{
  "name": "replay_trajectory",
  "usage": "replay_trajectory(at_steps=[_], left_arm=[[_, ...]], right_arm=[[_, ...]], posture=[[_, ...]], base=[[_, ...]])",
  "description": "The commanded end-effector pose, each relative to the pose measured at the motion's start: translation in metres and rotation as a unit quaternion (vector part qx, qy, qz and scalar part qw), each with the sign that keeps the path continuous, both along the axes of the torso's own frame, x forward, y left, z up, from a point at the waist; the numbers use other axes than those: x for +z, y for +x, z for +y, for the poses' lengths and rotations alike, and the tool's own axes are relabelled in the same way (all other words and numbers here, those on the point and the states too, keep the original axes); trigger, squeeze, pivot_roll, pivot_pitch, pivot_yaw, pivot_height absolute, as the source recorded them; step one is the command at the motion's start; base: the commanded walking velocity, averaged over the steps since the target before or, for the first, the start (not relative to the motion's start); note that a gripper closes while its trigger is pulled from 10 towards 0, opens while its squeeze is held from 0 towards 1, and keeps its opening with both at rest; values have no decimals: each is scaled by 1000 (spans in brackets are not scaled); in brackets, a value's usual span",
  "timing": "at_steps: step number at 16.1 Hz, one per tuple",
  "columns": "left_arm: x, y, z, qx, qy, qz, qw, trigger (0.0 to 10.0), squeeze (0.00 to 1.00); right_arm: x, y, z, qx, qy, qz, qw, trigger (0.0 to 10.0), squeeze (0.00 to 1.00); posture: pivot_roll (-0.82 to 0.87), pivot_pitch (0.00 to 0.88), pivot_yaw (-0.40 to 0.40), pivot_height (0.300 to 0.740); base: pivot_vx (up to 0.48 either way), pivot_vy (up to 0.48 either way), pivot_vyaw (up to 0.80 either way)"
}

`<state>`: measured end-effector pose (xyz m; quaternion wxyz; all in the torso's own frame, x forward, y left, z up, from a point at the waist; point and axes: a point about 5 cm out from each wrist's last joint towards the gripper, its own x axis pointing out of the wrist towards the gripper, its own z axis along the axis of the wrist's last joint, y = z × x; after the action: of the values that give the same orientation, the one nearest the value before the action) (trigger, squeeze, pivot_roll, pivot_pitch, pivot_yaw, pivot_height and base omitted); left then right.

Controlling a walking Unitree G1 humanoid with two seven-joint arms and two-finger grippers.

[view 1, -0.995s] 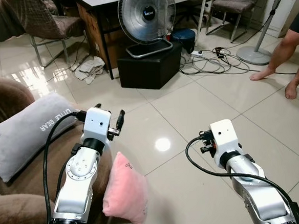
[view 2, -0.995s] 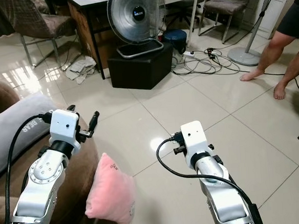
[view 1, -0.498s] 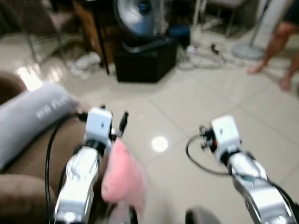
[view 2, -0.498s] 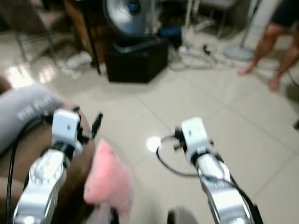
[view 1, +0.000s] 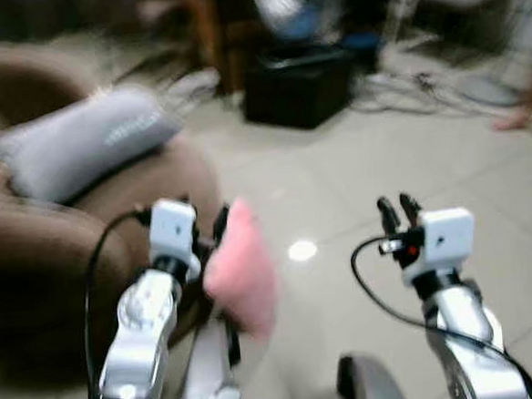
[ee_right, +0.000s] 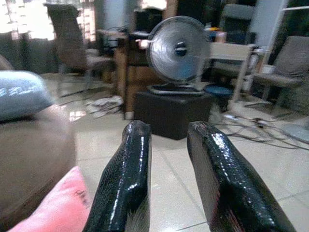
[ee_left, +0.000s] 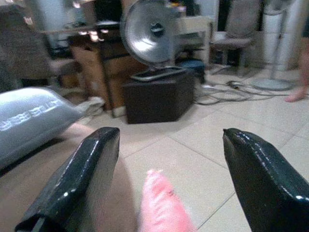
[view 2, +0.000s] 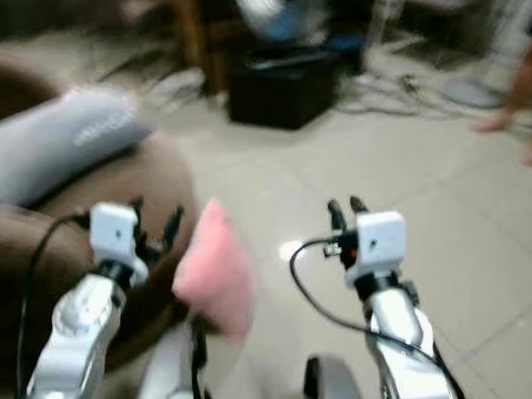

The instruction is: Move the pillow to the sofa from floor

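Note:
A pink pillow stands on edge on the tiled floor, leaning against the front of the brown sofa. My left gripper hovers just above and sofa-side of its top edge, open; in the left wrist view the wide-apart fingers frame the pillow's top below them. My right gripper is held up over bare floor to the right of the pillow, its fingers a narrow gap apart with nothing between. A grey pillow lies on the sofa.
A black box carrying a fan stands ahead past the sofa, with cables on the floor to its right. A person's foot is at the far right. My own legs show at the bottom. The picture is blurred.
The camera has swung left and tipped down, bringing more of the sofa into view. My right gripper has turned so its fingers show. The left gripper sits closer to the pink pillow's top.

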<state>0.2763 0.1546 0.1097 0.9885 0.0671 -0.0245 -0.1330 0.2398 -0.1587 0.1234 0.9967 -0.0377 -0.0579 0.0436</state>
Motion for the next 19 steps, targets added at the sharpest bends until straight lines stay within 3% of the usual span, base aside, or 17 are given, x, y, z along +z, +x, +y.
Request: replay_trajectory(at_steps=[1,3,4,12,14,15,16,19], left_arm=[[-2,0,2,3,10,5,1000,10000,0],[-5,-2,0,-10,-8,25,1000,10000,0],[-6,-3,-2,-25,-24,34,999,10000,1000],[-6,2,4,-9,-19,22,1000,10000,1000],[-4,3,4,-9,0,0,1000,10000,1000],[-4,2,3,-9,14,-4,1000,10000,937],[-5,3,3,-12,29,-3,1000,10000,0],[-6,3,2,-13,36,-4,999,10000,0]], right_arm=[[-8,0,-4,-10,5,22,1000,10000,1000],[-13,0,-5,-10,6,35,999,10000,1000],[-14,0,-5,-5,8,35,999,10000,1000],[-20,0,-3,15,14,46,999,10000,1000],[-31,2,-7,-15,-29,91,995,10000,1000],[-36,2,-10,-30,-38,107,993,10000,12],[-40,3,-11,-30,-57,118,991,10000,0],[-43,3,-8,-6,-79,129,988,10000,0]], posture=[[-16,51,-1,606],[-18,51,6,606],[-18,51,8,606],[-18,52,2,606],[-20,51,6,606],[-20,51,6,606],[-22,49,9,606],[-21,41,7,606]], base=[[0,0,0],[0,0,0],[0,0,0],[0,0,0],[0,0,0],[0,0,0],[0,0,0],[375,0,196]])
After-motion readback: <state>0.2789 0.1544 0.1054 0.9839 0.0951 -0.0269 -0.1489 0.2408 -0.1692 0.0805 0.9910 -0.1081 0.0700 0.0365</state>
